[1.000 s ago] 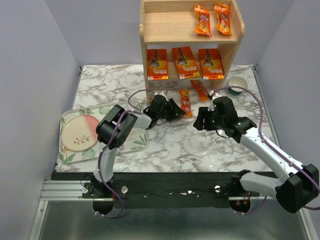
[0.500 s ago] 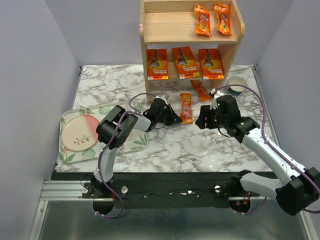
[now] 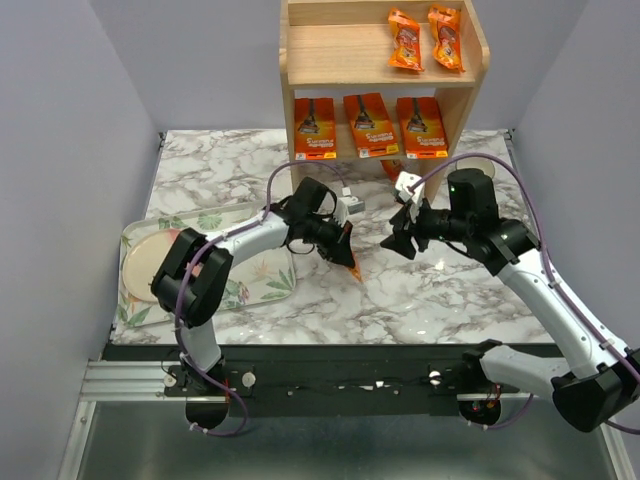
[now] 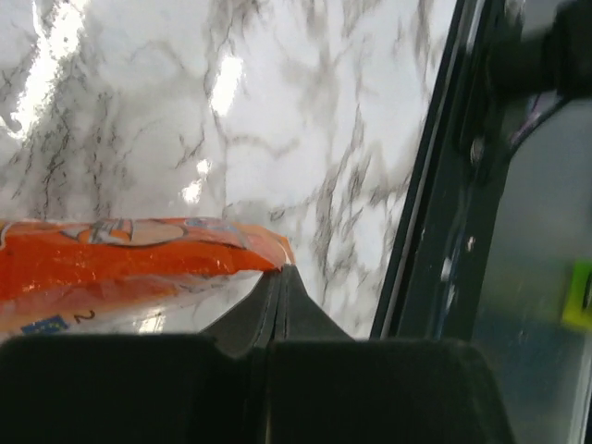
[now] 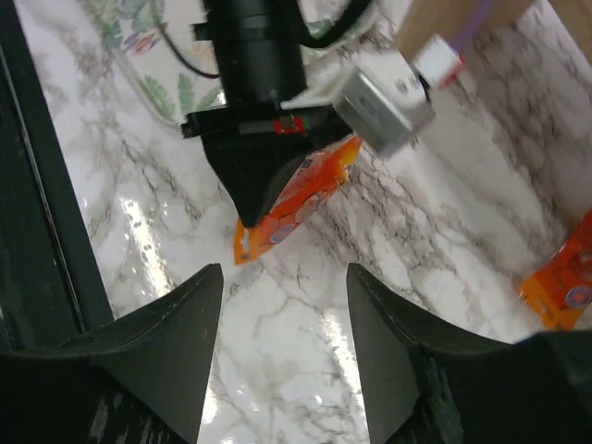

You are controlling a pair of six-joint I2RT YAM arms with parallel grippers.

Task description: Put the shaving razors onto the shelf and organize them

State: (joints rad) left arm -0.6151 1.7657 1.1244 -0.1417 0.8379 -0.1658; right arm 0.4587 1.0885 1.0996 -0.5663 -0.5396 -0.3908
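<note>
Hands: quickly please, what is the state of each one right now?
Left hand: closed on a narrow orange razor pack.
Right hand: open, holding nothing.

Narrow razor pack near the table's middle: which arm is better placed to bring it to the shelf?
Left. The left gripper is shut on the narrow razor pack, while the right gripper stands open and empty.

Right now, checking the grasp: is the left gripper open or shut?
Shut: the left gripper pinches the narrow orange razor pack, jaws together.
</note>
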